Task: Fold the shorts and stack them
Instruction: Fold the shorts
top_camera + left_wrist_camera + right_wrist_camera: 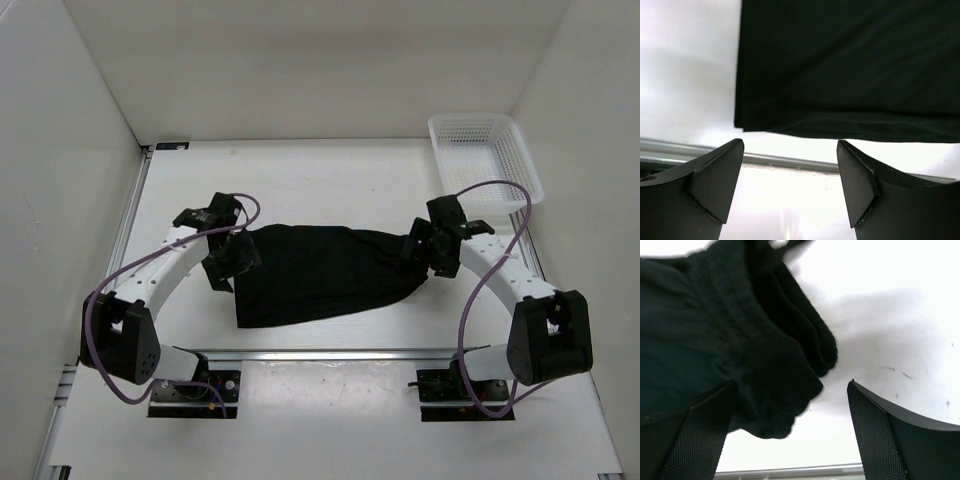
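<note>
– White laminate tabletop (300, 180) between pale walls, evenly lit. Where are the shorts?

– Plain black soft-fabric shorts (320, 272) lie flat as one long band stretched between the two claws. The left claw (790, 146) has its fingers spread with nothing between them. The straight hem end lies just ahead of its tips, apart from them. The right claw (790, 385) is spread too and holds nothing. The gathered waistband end sits just ahead of it, nearer one finger than the other.

– So what does the step want?

– By my reading the legs already lie one over the other, and the band needs folding end to end. I'd bring each claw down on the end in front of it, pinch through every layer, and lift low so the cloth drapes rather than drags.

– Any trouble in the fabric?

– The hem side looks smooth, thin and matte, with a crisp doubled edge, so it's easy to catch only the top layer. The waistband side is thick, ribbed and bunched into soft ridges. It's probably elastic and may spring out of a shallow pinch.

– And the stacking?

– A white plastic mesh basket (487, 160) stands well beyond the right claw, on its outer side. Whether that's the destination I can't tell
</note>
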Controlling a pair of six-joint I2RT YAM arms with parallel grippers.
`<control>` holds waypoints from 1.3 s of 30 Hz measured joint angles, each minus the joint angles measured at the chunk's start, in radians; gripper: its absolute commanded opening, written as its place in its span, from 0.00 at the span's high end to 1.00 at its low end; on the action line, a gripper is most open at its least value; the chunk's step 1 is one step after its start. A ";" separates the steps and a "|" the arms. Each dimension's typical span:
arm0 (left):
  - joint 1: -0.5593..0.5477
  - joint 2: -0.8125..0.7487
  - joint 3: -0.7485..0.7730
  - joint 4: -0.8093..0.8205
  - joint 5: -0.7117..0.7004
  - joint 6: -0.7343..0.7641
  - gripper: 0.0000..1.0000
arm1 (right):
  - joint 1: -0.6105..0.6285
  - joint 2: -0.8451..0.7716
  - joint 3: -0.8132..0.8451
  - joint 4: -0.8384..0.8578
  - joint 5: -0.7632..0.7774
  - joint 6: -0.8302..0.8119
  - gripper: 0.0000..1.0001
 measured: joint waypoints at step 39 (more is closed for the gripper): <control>0.127 0.283 0.072 0.113 0.021 0.081 0.23 | -0.140 0.052 -0.052 0.237 -0.094 0.015 1.00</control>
